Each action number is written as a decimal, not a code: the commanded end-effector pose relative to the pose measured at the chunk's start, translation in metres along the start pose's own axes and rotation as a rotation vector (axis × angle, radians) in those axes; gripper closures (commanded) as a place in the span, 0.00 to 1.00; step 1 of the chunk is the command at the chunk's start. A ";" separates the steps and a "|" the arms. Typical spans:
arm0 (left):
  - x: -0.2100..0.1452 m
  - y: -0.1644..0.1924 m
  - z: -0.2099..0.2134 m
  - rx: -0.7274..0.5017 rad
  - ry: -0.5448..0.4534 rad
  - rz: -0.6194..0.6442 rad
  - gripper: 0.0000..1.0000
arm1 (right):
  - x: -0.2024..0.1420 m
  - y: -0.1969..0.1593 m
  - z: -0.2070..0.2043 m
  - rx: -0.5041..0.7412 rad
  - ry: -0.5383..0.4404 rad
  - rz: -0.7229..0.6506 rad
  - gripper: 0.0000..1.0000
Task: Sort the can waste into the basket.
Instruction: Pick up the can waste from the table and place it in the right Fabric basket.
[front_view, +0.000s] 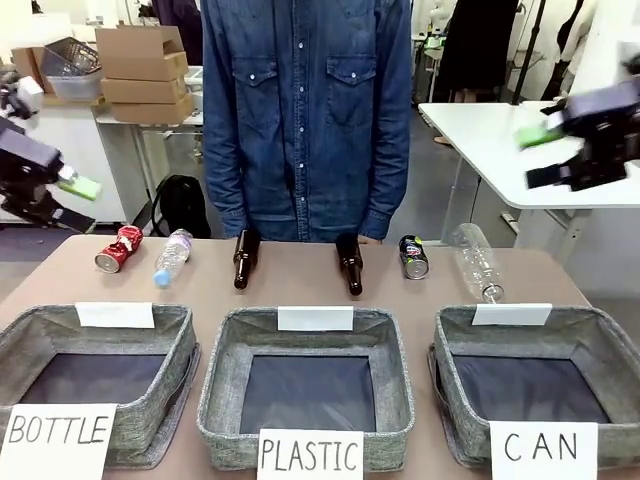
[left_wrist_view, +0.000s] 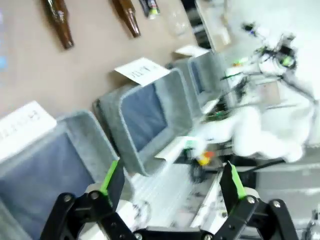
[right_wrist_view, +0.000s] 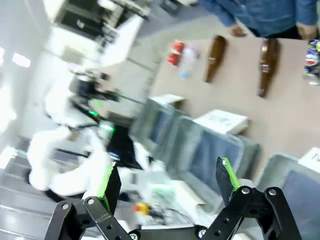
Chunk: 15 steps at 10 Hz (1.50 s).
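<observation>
1. Basket (front_view: 600, 330) with the "CAN" card (front_view: 543, 447) sits nearest, at the front right of the tabletop (front_view: 300, 290). A blank white tag (front_view: 511, 314) stands on its far rim.
2. In the same front row to its left are the "PLASTIC" basket (front_view: 222, 390) in the middle and the "BOTTLE" basket (front_view: 170, 370) at the left, each just beside the next.
3. Off the tabletop's left edge the left end effector (front_view: 72, 200) (left_wrist_view: 172, 180) hangs raised, its green-padded fingers spread wide. Its wrist view looks down across the baskets.
4. High at the right, blurred, the right end effector (front_view: 540, 157) (right_wrist_view: 166, 179) hangs with its fingers spread just as wide.
5. Beyond the baskets a row lies across the tabletop. From the left it holds the red can (front_view: 119, 249), a clear bottle (front_view: 173, 256), two brown bottles (front_view: 245, 259) (front_view: 349, 263), the dark can (front_view: 413, 256) and a second clear bottle (front_view: 477, 262).
6. The red can, crushed, lies behind the "BOTTLE" basket, well apart from the "CAN" one. The dark can lies near that basket's far left corner, between a brown bottle and the second clear bottle.
7. A person (front_view: 305, 110) in a denim shirt stands at the far edge, behind the brown bottles.
8. Farther off, cardboard boxes (front_view: 145, 70) are stacked at the left and a white table (front_view: 480, 130) stands at the right.
</observation>
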<state>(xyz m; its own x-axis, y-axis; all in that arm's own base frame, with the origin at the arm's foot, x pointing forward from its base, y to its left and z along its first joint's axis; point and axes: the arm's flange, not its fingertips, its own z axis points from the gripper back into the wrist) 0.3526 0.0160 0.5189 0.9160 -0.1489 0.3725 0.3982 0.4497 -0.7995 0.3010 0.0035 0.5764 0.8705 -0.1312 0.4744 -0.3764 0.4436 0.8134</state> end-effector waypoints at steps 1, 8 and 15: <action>0.005 0.015 0.027 -0.078 -0.155 0.193 0.00 | -0.009 -0.019 0.021 0.067 -0.135 -0.127 0.00; -0.019 0.042 0.098 -0.078 -0.385 0.296 0.00 | 0.005 -0.034 0.084 0.069 -0.284 -0.187 0.00; -0.019 0.042 0.098 -0.078 -0.385 0.296 0.00 | 0.014 -0.013 0.042 -0.508 -0.241 -0.077 0.00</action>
<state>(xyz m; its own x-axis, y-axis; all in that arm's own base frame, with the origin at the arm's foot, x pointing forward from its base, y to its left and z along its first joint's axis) 0.3455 0.1234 0.5234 0.9160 0.3218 0.2395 0.1117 0.3690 -0.9227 0.2952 -0.0685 0.5820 0.7787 -0.4258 0.4607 -0.1566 0.5792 0.8000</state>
